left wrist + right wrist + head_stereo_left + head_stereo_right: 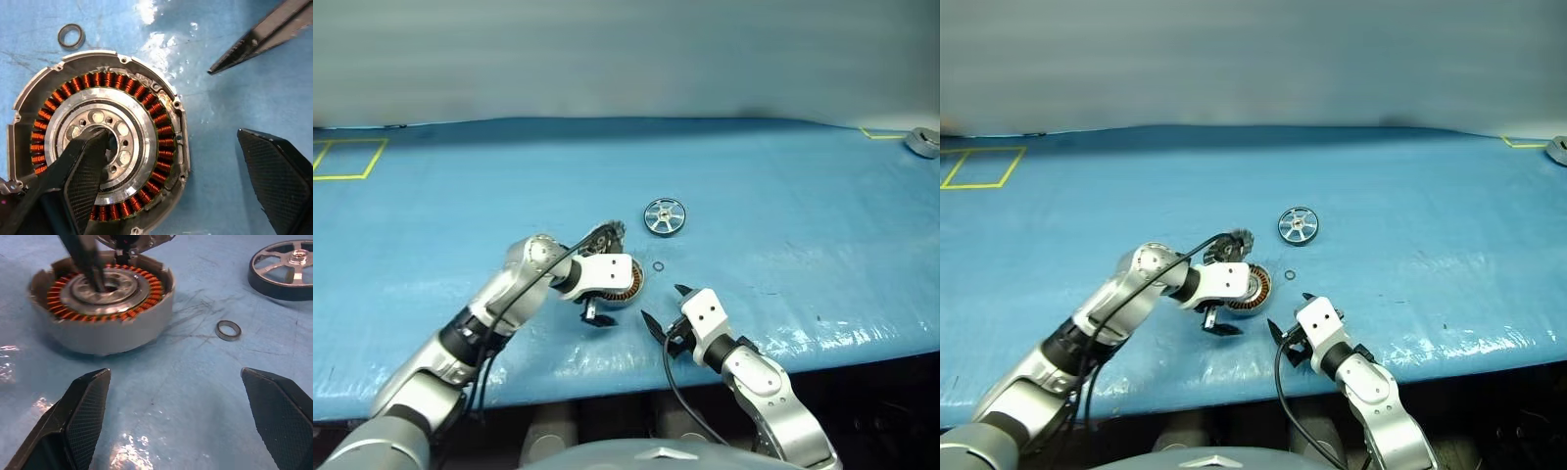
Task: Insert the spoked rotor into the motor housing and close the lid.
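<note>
Left gripper (pixel 598 315) hangs over the housing (pixel 625 282) with its jaws spread wide and nothing held; in the left wrist view one finger (pixel 78 181) crosses the silver centre while the other sits out over bare table. Right gripper (pixel 664 321) waits just beside it, near the table edge, jaws likewise wide apart and empty, pointing at the housing wall.

One housing sits open side up, copper windings showing, directly under the left gripper. One lid (pixel 605 235) stands tilted up at the housing's far edge, just beyond the left wrist. One rotor (pixel 665 216) lies flat on the table further out, past both grippers and apart from the housing. One small dark ring (pixel 659 267) lies loose between rotor and housing.

The rotor looks like rigid polished metal, so likely slippery and fairly weighty for its size; pinching across the thick rim, or rim to a spoke gap, seems the safest hold. It must go down level over the centre, as the thin windings look easy to scrape. The lid appears stiff and should swing over with a push on its upper edge
</note>
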`<state>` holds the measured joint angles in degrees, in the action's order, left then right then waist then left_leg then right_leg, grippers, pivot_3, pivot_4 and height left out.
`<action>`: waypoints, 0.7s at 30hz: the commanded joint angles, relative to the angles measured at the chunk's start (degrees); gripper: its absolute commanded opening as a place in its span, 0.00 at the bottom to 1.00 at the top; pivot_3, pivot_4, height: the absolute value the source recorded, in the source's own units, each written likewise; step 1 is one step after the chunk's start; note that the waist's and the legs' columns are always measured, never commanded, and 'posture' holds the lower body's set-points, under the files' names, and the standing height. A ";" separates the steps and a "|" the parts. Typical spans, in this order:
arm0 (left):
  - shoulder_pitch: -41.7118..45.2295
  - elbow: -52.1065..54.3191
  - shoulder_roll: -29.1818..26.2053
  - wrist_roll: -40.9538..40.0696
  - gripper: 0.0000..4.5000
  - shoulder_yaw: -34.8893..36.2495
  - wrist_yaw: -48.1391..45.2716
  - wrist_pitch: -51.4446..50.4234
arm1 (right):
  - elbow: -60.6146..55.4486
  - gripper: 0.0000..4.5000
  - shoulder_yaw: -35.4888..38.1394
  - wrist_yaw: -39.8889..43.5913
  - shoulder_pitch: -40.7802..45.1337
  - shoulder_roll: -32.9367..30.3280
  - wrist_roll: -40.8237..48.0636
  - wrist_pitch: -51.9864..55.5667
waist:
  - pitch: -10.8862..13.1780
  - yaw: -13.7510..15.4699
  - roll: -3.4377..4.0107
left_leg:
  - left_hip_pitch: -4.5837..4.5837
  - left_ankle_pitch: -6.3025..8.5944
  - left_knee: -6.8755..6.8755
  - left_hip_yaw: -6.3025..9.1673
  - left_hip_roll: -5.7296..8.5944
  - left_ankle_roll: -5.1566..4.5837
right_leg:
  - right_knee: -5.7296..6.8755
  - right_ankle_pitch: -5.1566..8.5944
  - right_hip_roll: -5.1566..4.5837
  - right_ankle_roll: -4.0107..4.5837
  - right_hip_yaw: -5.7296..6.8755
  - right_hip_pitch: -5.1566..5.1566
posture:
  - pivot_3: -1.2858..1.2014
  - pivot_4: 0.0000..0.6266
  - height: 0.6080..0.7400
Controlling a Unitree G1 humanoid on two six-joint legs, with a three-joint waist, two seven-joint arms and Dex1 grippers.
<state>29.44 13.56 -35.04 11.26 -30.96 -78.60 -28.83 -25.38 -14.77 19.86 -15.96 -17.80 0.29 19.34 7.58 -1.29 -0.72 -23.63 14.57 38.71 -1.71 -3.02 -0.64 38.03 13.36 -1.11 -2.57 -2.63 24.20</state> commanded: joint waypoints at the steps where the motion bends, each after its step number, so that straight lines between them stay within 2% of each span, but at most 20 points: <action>1: -0.32 -0.18 -3.54 0.92 1.00 -0.91 0.18 7.29 | -0.84 1.00 0.19 0.49 1.33 0.08 0.21 -0.55 | 0.01 0.36 -0.03 | -0.03 0.00 -0.06 -0.03 0.04 0.00 | 0.01 0.04 -0.01 0.06 0.01 0.04 | 0.52 0.24 1.00; 5: -0.67 -2.22 -6.36 2.95 1.00 -2.36 1.04 14.54 | 0.08 1.00 0.17 0.76 2.75 0.21 0.38 -0.50 | 0.03 0.65 -0.06 | -0.05 0.01 -0.16 -0.12 0.07 -0.01 | -0.03 0.23 -0.01 -0.08 0.00 0.07 | 0.52 0.24 1.00; 10: -0.46 -4.23 -5.85 4.89 1.00 -1.68 4.57 16.17 | 0.63 1.00 0.06 1.20 3.40 0.32 0.42 -0.45 | 0.07 0.49 -0.12 | 0.02 0.01 -0.15 -0.18 0.08 -0.01 | -0.01 0.22 -0.01 -0.11 -0.07 0.03 | 0.52 0.24 1.00; 16: -0.96 -2.33 -4.09 0.63 1.00 0.97 4.81 10.48 | 1.07 1.00 -0.01 1.32 3.03 0.31 0.17 -0.71 | 0.07 0.51 -0.13 | 0.08 0.00 -0.09 -0.17 0.08 -0.01 | 0.08 0.22 0.01 -0.12 -0.09 -0.02 | 0.52 0.24 1.00; 19: -1.38 -0.81 -5.72 -1.63 1.00 2.24 3.59 11.10 | 1.11 1.00 -0.06 1.17 2.78 0.40 0.05 -0.75 | 0.07 0.48 -0.13 | 0.06 0.00 -0.09 -0.17 0.08 -0.02 | 0.08 0.22 0.01 -0.12 -0.10 -0.01 | 0.52 0.24 1.00; 21: -2.27 1.68 -6.35 -7.10 1.00 4.02 0.62 9.58 | 1.28 1.00 0.01 1.06 2.70 0.31 -0.13 -0.84 | 0.08 0.38 -0.14 | 0.05 0.00 -0.10 -0.16 0.07 -0.02 | 0.08 0.21 0.03 -0.12 -0.10 0.01 | 0.52 0.24 1.00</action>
<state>27.44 12.10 -40.67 8.09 -29.58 -75.80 -18.32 -23.18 -14.97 21.12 -13.27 -17.56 0.26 19.34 7.66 -0.90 -0.86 -23.60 14.57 38.61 -1.87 -2.96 -0.65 38.11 13.58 -1.06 -2.69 -2.72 24.23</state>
